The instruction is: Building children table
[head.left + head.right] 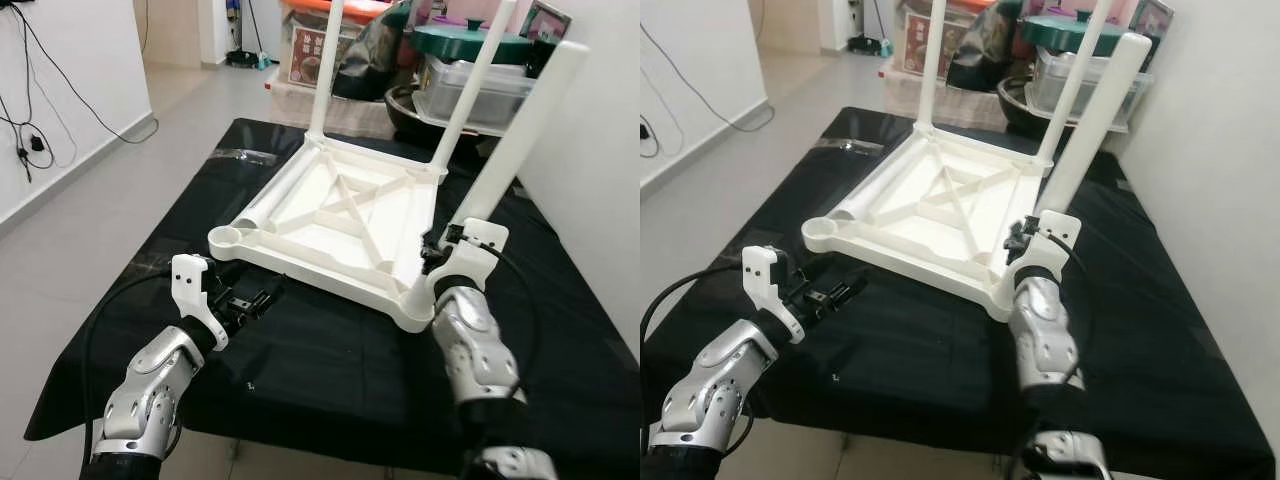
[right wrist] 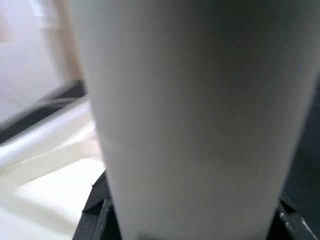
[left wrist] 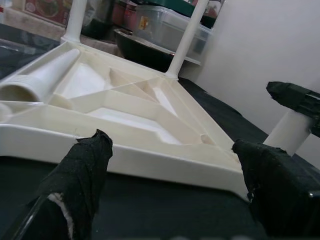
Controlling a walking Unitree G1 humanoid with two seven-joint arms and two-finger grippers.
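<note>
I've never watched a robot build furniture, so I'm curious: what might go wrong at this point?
The right gripper holds a white leg that leans at the near right corner socket; if it isn't seated, it could tip or jam. The upturned tabletop might slide on the black cloth, since the open left gripper isn't bracing it. A loose leg lying inside could roll.

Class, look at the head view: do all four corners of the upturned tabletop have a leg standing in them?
No. The near left socket is empty; a loose leg lies inside the tabletop.
</note>
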